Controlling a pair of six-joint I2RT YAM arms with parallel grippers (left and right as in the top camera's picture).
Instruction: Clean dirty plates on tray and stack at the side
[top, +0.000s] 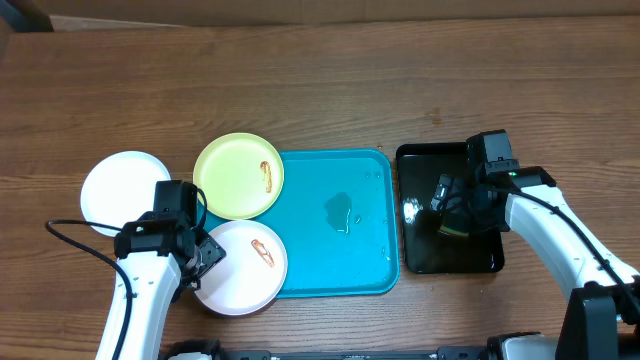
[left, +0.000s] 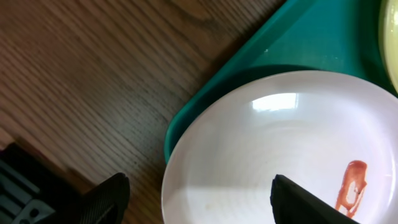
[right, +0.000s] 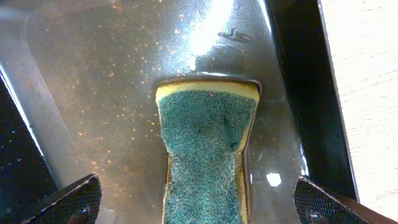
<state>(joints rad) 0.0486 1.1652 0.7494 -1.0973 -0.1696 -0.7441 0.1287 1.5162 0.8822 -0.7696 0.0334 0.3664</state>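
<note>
Surface (top: 330, 90): brown wood grain, lines running left–right in the overhead view.

Tray (top: 365, 260): turquoise plastic, rectangular, rounded corners, raised rim. Long axis appears left–right, and the left end is covered by plates. There is a wet-looking patch (top: 340, 212) near its middle.

Plates, all round and shallow, so no long axis:
- Green plate (top: 232, 178): pale lime, over the tray's far-left corner and overhanging the surface. Its reddish-brown streak (top: 267, 175) runs roughly front-to-back.
- Smeared white plate (left: 267, 143): glossy, over the tray's near-left corner, overhanging the rim. Its red-brown smear (left: 351, 186) is short and slanted.
- Clean white plate (top: 122, 190): on bare wood left of the tray, apart from it, with no marks visible.

Left pincer (left: 205, 198): jaws apart, astride the edge of the smeared white plate. One finger is over wood and the other over the plate's inside. I cannot tell whether either touches.

Black tray (top: 420, 255): just right of the turquoise one, narrower, glossy and wet, long axis front-to-back.

Sponge (right: 208, 155): lies in the black tray. Yellow foam with a coarse green scouring face upward, waisted outline, long axis running away from the wrist camera.

Right pincer (right: 199, 200): spread wide, with fingers on either side of the sponge's near end and clear of it.
</note>
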